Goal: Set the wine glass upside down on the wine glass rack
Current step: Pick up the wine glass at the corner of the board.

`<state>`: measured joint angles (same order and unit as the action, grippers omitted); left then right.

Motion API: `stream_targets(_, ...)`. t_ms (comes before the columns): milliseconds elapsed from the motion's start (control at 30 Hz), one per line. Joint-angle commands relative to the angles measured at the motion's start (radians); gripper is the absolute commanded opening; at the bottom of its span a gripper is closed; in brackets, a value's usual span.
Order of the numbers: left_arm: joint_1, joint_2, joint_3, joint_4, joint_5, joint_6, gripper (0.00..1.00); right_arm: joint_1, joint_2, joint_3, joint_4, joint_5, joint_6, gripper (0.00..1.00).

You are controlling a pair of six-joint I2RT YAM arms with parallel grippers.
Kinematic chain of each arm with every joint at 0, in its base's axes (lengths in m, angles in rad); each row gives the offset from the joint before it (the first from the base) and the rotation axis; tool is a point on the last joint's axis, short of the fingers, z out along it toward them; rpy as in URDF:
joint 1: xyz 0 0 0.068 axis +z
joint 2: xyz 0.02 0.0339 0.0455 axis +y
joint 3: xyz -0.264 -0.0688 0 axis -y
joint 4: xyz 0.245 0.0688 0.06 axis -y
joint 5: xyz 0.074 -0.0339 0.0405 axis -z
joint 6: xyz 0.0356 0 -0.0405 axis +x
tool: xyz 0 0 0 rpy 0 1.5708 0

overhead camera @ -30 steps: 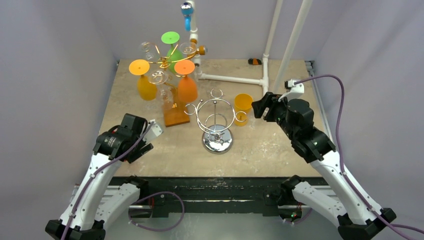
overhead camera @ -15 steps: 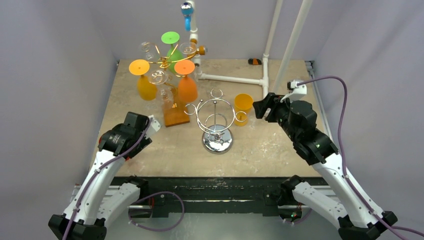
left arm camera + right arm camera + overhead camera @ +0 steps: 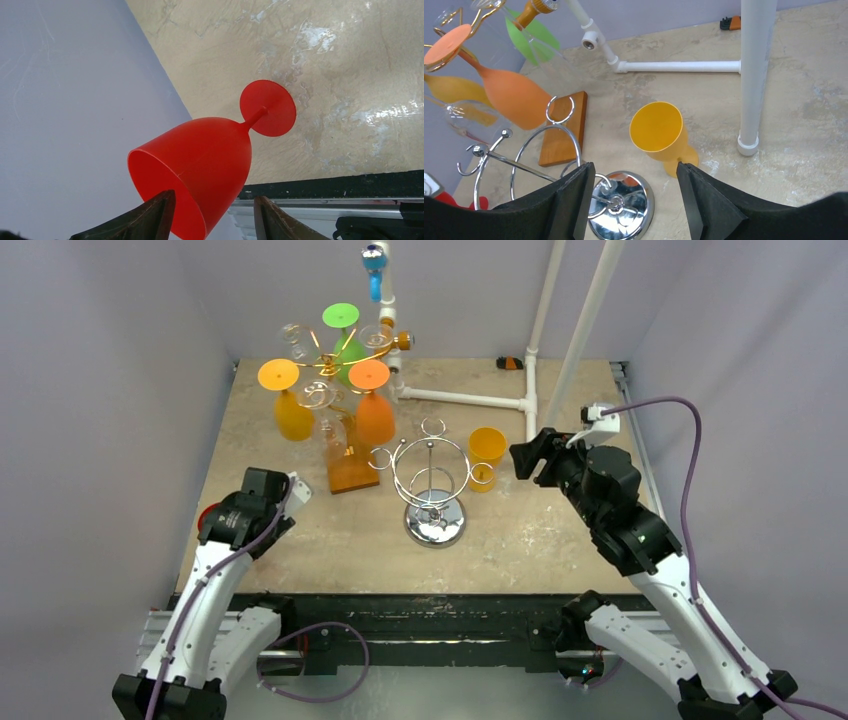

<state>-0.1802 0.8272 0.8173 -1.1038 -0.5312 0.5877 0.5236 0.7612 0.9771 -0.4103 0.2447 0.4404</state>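
The red wine glass (image 3: 205, 160), opaque with a short stem, stands upright on its round foot at the worktop's (image 3: 350, 60) left edge, beside the wall (image 3: 60, 100). Its rim sits between the left hand's (image 3: 214, 196) spread fingers, ungrasped. The chrome rack (image 3: 432, 490) stands mid-worktop. Beside it a yellow glass (image 3: 659, 130) faces the released right hand (image 3: 634, 167). Behind, a wooden-based rack (image 3: 350, 475) carries hung glasses (image 3: 374, 420).

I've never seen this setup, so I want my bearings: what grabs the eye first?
A red wine glass fills the left wrist view, at the table's left edge. At the far left, a gold rack hangs orange, green and clear glasses upside down. A yellow wine glass stands upright right of the chrome rack.
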Motion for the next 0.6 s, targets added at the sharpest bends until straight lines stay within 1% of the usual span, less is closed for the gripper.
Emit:
stream_targets(0,0.073,-0.033,-0.024,0.152,-0.236,-0.018,0.6,0.005,-0.015,-0.005,-0.009,0.018,-0.015,0.69)
stream_targets(67,0.095,-0.03,-0.039,0.149,-0.186,-0.017,0.53,0.004,-0.017,-0.002,-0.008,0.021,-0.015,0.69)
stream_targets(100,0.103,-0.03,-0.043,0.146,-0.158,-0.017,0.46,0.004,-0.016,-0.001,-0.008,0.019,-0.015,0.68)
stream_targets(133,0.107,-0.031,-0.046,0.145,-0.134,-0.017,0.38,0.005,-0.016,0.002,-0.009,0.019,-0.017,0.68)
stream_targets(200,0.108,-0.029,-0.04,0.141,-0.087,-0.019,0.14,0.005,-0.014,0.008,-0.01,0.019,-0.019,0.67)
stream_targets(233,0.108,-0.025,-0.028,0.128,-0.065,-0.023,0.04,0.004,-0.012,0.01,-0.009,0.016,-0.019,0.67)
stream_targets(267,0.108,-0.018,-0.007,0.115,-0.046,-0.033,0.0,0.004,-0.011,0.011,-0.008,0.013,-0.02,0.66)
stream_targets(400,0.108,0.003,0.129,0.032,0.047,-0.054,0.0,0.004,0.001,0.028,-0.005,0.004,-0.023,0.66)
stream_targets(467,0.108,0.02,0.223,-0.037,0.101,-0.056,0.0,0.004,0.013,0.045,0.001,-0.016,-0.022,0.66)
stream_targets(567,0.108,0.054,0.402,-0.158,0.217,-0.046,0.0,0.005,0.034,0.076,0.015,-0.068,-0.02,0.66)
